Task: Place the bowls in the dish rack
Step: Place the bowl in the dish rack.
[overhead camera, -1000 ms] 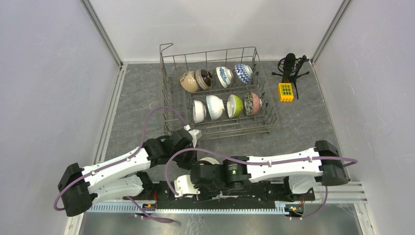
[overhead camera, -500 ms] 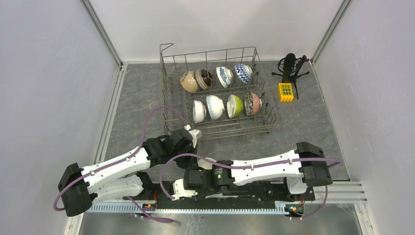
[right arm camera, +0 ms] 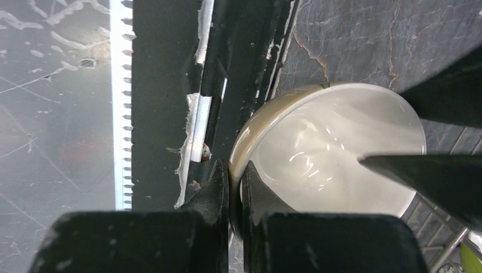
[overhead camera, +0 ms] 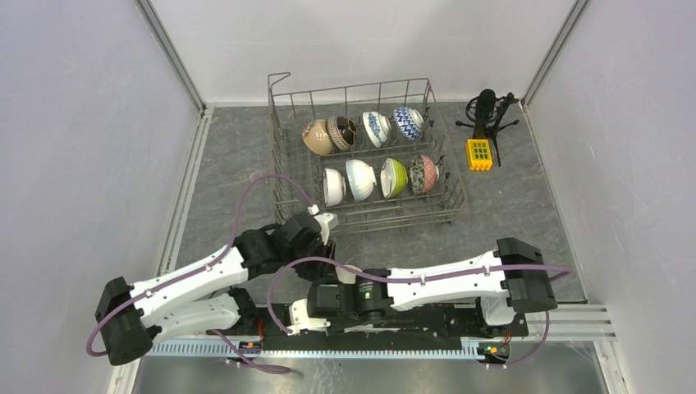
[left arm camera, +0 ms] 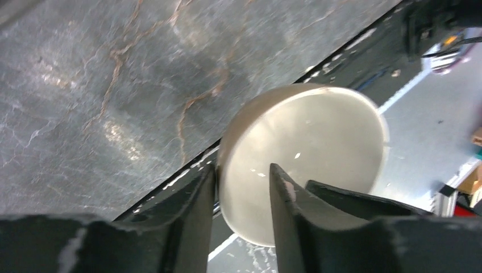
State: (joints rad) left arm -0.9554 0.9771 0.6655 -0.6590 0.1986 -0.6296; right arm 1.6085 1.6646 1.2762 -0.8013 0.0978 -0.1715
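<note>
Now glossy cream-white bowl (right arm camera: 335, 142), tan outside, rim clamped in right gripper (right arm camera: 233, 170), left gripper (left arm camera: 241, 169) apart astride it.

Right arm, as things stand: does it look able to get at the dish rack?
Probably not directly. The left gripper sits between it and the dish rack, jaws open astride the tan bowl that the right gripper pinches.

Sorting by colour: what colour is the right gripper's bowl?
The bowl is tan outside, white inside; right wrist view.
</note>
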